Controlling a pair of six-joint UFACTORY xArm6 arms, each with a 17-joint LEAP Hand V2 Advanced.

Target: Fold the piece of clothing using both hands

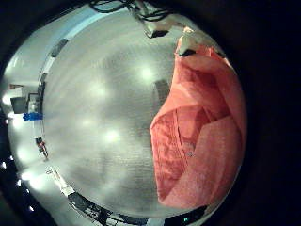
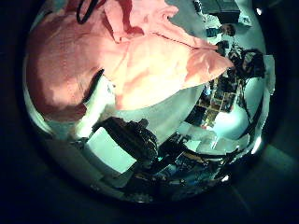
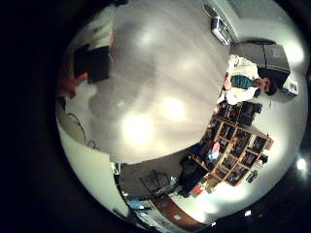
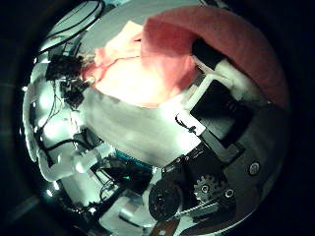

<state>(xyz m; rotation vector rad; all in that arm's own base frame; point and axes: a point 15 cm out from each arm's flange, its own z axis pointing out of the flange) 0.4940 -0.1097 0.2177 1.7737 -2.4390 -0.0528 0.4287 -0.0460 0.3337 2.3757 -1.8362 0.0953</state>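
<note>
1. The left hand [image 2: 121, 145] is close over the garment [image 1: 202, 122]: in its thumb side view the cloth fills much of the picture. One of its fingers [image 2: 93, 103] lies against the cloth's edge. The hand has a grip on the cloth.
2. The garment is held up off the table [image 1: 103, 104], rumpled, with one layer already doubled over another. It hangs between the two hands and close to both palms.
3. The right hand [image 4: 221, 108] is just as near. A finger [image 4: 219, 74] reaches out to the cloth and its tip meets a raised fold. Here I cannot tell whether the hand has a grip.
4. Judged from this, the fold is under way, at the stage of carrying an edge. The next move calls for both hands to keep a sure pinch, then to lower together and lay the edge over evenly, so the cloth does not bunch.
5. The table is smooth, pale and glossy, with lamp glare on it, so cloth should slide on it easily. Beyond it the room holds shelves [image 3: 228, 136] crowded with gear.
</note>
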